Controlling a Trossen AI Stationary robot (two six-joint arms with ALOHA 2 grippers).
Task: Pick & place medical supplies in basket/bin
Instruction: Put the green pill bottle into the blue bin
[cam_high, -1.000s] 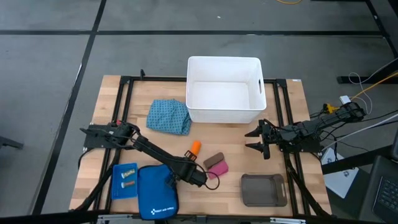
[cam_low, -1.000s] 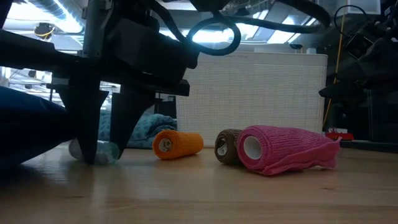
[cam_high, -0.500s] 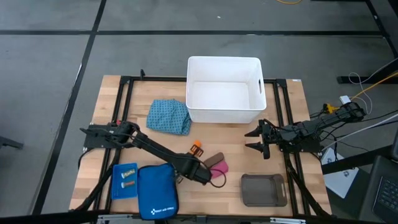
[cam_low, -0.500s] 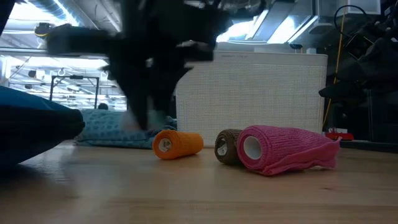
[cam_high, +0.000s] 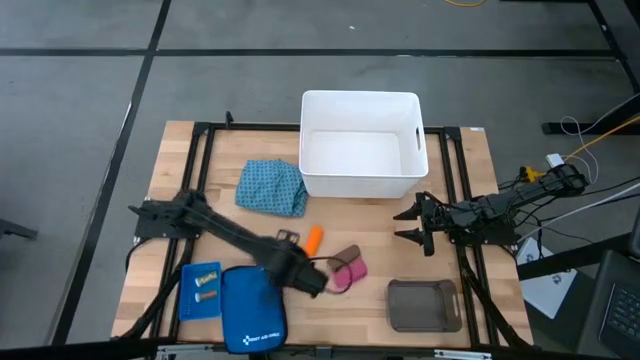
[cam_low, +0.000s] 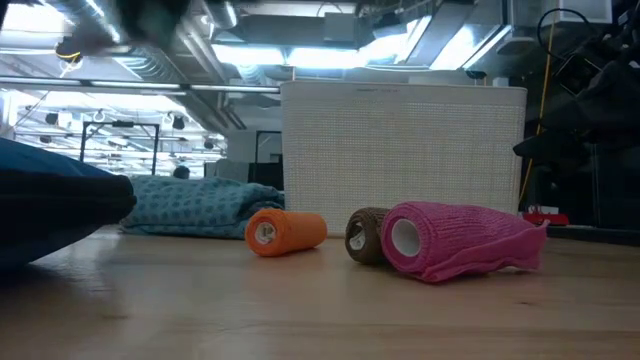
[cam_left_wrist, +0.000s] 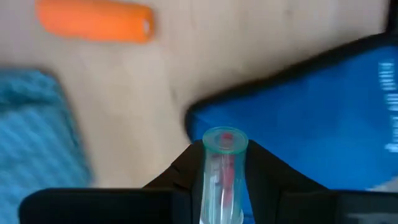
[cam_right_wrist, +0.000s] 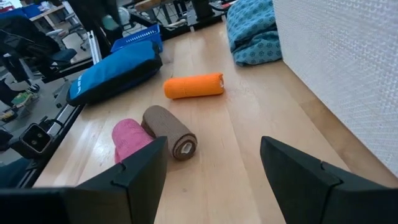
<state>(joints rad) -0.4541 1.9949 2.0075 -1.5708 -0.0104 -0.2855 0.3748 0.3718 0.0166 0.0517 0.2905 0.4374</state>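
My left gripper (cam_high: 288, 240) hangs high over the wood between the blue pouch (cam_high: 253, 307) and the orange roll (cam_high: 314, 237), shut on a clear tube (cam_left_wrist: 222, 168) with red inside. The teal cloth bundle (cam_high: 272, 187) lies by the white tub (cam_high: 360, 97). Pink roll (cam_high: 352, 272) and brown roll (cam_high: 343, 257) lie side by side on the table. Yellowish vials sit in a small blue tray (cam_high: 201, 290). My right gripper (cam_high: 412, 225) waits open near the table's right edge, level with the table (cam_right_wrist: 214, 168). My left gripper pinches the clear tube between its two fingers, which point down from above. The tube lies across the fingers, and its clear end (cam_left_wrist: 225, 140) sticks out from between them. It is lifted clear of the table.
A grey tray (cam_high: 423, 304) lies at the near right. The blue pouch (cam_left_wrist: 323, 118) is just beside the held tube, the orange roll (cam_left_wrist: 93, 22) and teal cloth (cam_left_wrist: 31, 124) farther off. Bare wood lies between the rolls and the tub (cam_low: 400, 150).
My left gripper stood with its fingertips on the table beside the pouch, around a clear tube lying there. It has risen high above the table, carrying the tube clear of the wood. The rolls and cloth have stayed put.
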